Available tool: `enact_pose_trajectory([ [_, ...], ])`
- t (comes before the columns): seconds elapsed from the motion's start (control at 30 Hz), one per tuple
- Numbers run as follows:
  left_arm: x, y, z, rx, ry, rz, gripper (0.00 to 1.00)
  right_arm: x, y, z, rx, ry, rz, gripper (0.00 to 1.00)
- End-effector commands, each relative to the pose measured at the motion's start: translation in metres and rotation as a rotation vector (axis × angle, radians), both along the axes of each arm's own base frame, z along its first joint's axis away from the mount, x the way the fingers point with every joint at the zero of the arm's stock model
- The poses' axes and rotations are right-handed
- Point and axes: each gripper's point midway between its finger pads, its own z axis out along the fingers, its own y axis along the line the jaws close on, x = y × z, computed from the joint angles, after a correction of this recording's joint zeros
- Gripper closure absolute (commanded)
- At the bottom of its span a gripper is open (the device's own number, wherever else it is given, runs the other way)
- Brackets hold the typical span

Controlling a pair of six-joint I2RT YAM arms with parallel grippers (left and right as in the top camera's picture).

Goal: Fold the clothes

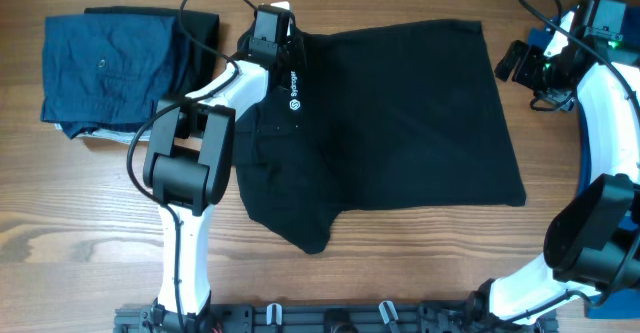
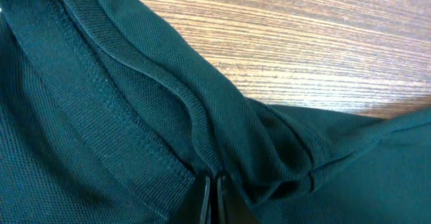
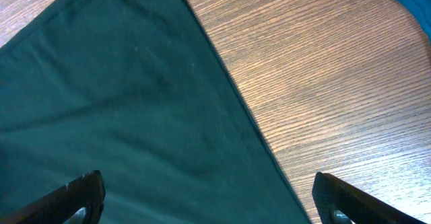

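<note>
Two claws: left claw pinches a sleeve fold of the soft black short-sleeved collared shirt spread beneath it; right claw gapes above the shirt's edge; suggest lifting slowly, keeping the pinch deep.

You see that the black shirt is a soft, matt cloth. Close up it shows a fine piqué knit, and its collar is ribbed, with a plain row of stitches. The navy garment is a smoother woven cloth. The desk is wood grain, smooth, with a light sheen. The shell of the left arm looks like glossy white plastic. The right claw has fingers of matt black plastic.
</note>
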Motion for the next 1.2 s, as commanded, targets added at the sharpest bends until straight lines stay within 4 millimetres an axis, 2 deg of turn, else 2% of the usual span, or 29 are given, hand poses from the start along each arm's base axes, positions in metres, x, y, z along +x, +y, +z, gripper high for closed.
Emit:
enact_pose_trajectory([
  [0.0, 0.009, -0.004, 0.013, -0.017, -0.035, -0.009, 0.96, 0.002, -0.003, 0.006, -0.017, -0.016, 0.011, 0.0],
  [0.17, 0.023, -0.008, 0.043, -0.037, -0.099, -0.009, 0.96, 0.002, -0.003, 0.006, -0.017, -0.016, 0.011, 0.0],
  [0.53, 0.046, -0.014, 0.076, -0.081, -0.258, -0.008, 0.96, 0.002, -0.003, 0.006, -0.017, -0.016, 0.011, 0.0],
  [0.67, 0.055, -0.014, 0.07, -0.092, -0.298, -0.003, 0.96, 0.002, -0.003, 0.006, -0.017, -0.016, 0.011, 0.0],
  [0.97, 0.064, -0.017, 0.035, -0.1, -0.326, -0.004, 0.96, 0.002, -0.003, 0.006, -0.017, -0.016, 0.011, 0.0],
  [1.03, 0.065, -0.017, 0.035, -0.101, -0.332, -0.004, 0.87, 0.002, -0.003, 0.006, -0.017, -0.016, 0.011, 0.0],
  [1.13, 0.071, -0.012, 0.045, -0.111, -0.365, 0.004, 0.33, 0.002, -0.003, 0.006, -0.017, -0.016, 0.011, 0.0],
  [1.17, 0.073, -0.011, 0.051, -0.114, -0.377, 0.006, 0.28, 0.002, -0.003, 0.006, -0.017, -0.016, 0.011, 0.0],
])
